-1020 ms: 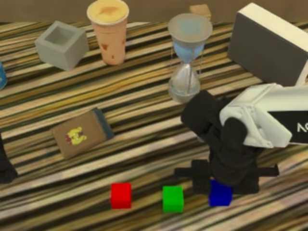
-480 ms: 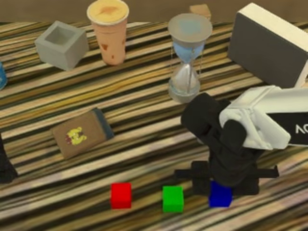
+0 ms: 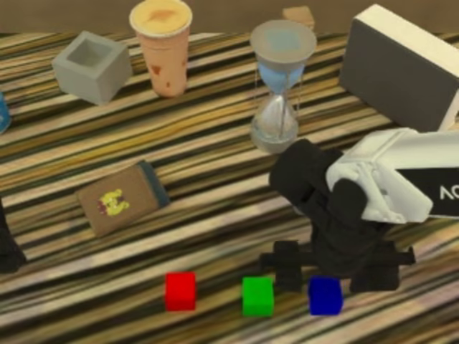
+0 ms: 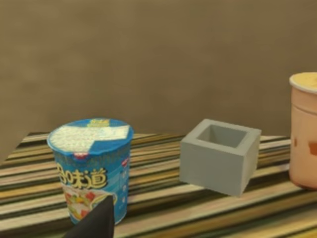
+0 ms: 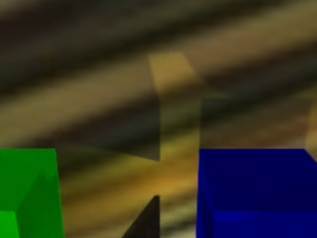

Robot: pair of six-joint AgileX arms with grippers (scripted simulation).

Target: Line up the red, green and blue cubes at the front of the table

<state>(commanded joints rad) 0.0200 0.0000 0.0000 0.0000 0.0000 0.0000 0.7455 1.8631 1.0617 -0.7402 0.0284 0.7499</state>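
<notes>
Three cubes stand in a row near the front edge of the striped table: the red cube, the green cube and the blue cube. My right gripper hangs just behind and above the blue cube, open, with its fingers spread wider than the cube and nothing held. In the right wrist view the green cube and the blue cube sit apart, with one dark fingertip between them. My left gripper is parked at the table's left edge.
At the back stand a hollow grey cube, an orange cup, an hourglass, a tan block and a white-and-grey box. A brown pouch lies left of centre. A blue noodle cup stands at the far left.
The right gripper's fingers have spread apart and let go of the blue cube, which now shows fully on the table. The left arm has not moved.
</notes>
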